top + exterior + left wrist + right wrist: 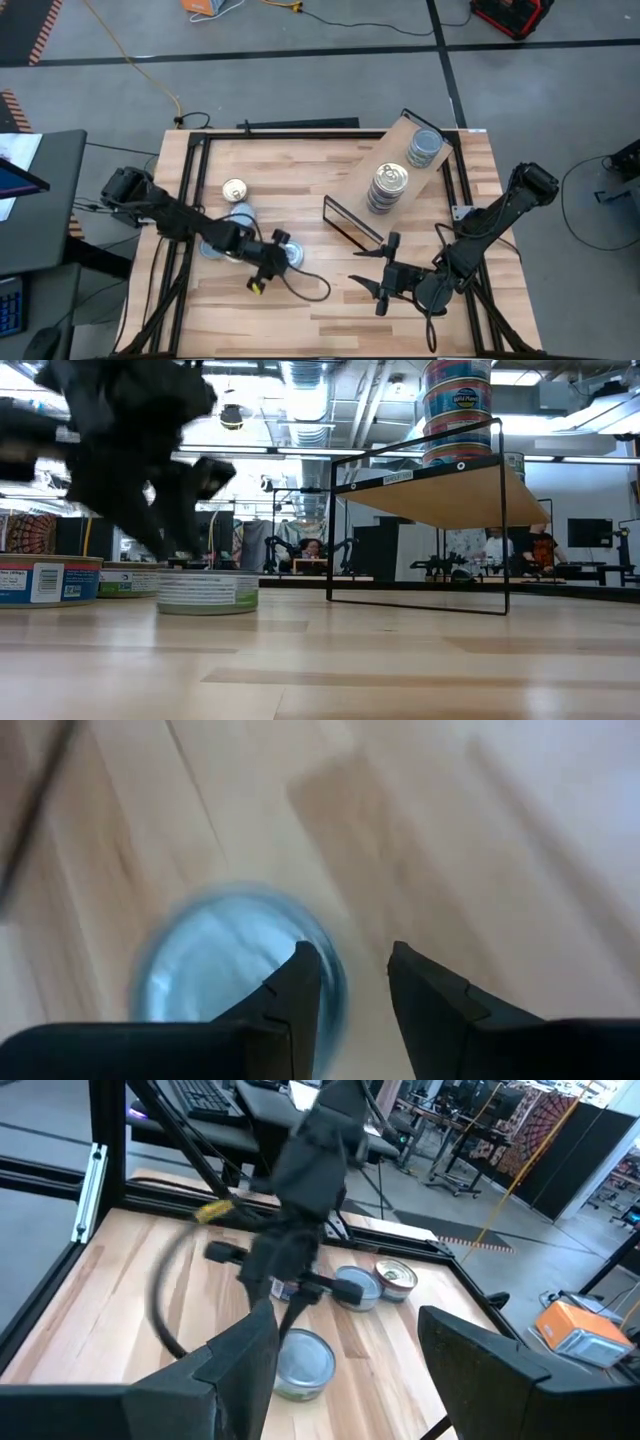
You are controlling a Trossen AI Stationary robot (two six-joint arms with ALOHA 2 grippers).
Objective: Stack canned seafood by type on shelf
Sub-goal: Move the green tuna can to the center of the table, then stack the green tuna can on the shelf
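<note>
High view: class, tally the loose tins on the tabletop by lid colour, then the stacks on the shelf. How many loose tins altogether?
Gold-lidded loose tin: 1
Blue-lidded loose tins: 3, one partly under the left arm
Stacks on the shelf: 2, one gold-topped stack, one blue-topped stack
Total loose tins: 4
</note>
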